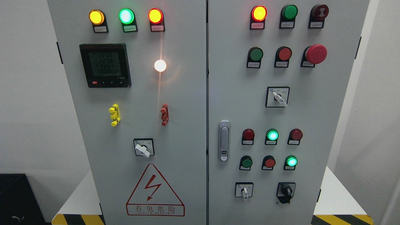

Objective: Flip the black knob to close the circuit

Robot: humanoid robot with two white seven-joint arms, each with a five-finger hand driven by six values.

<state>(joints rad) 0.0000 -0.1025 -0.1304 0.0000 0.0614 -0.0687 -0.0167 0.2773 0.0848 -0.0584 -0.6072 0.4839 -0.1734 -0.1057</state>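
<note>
A grey electrical cabinet fills the head view, with a left door (184, 131) and a right door (328, 131). The black knob (286, 191) sits at the lower right of the right door, its handle pointing down. Beside it to the left is a small white-handled selector switch (244, 190). Neither of my hands nor any arm shows anywhere in the picture.
The right door carries a larger selector switch (277, 97), a red mushroom button (316, 53), lit green lamps (272, 135) and a silver door latch (224, 140). The left door has a meter display (105, 65), a selector switch (143, 148) and a warning triangle (154, 191).
</note>
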